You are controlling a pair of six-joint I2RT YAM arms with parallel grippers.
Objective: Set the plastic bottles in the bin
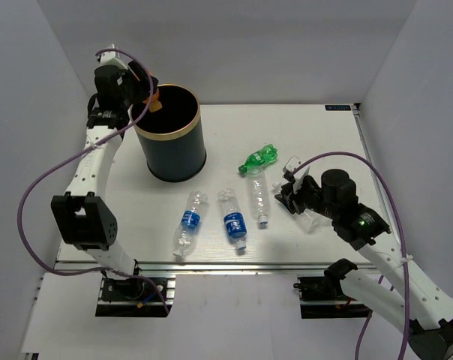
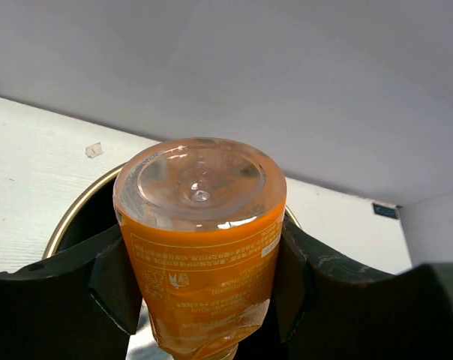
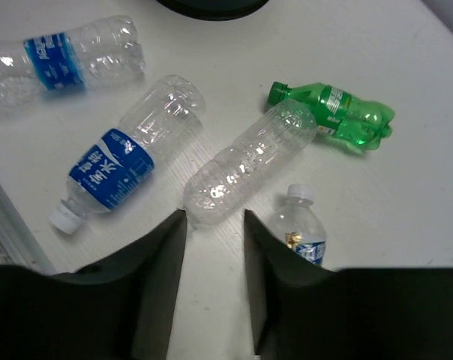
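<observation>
Five plastic bottles [image 1: 232, 219] lie on the table [image 1: 324, 135], apart from the bin [image 1: 170, 161]. They look empty, so we judge them light, thin-walled and slick, apt to roll or crumple, and best pinched gently across the ribbed middle. A sixth, the orange-labelled bottle [image 2: 200, 247], is held above the bin's mouth, clamped across its label by the left gripper [image 2: 204, 300]. The right gripper [image 3: 214, 217] hovers with jaws spread over the near end of the unlabelled clear bottle [image 3: 249, 161], grasping nothing.
</observation>
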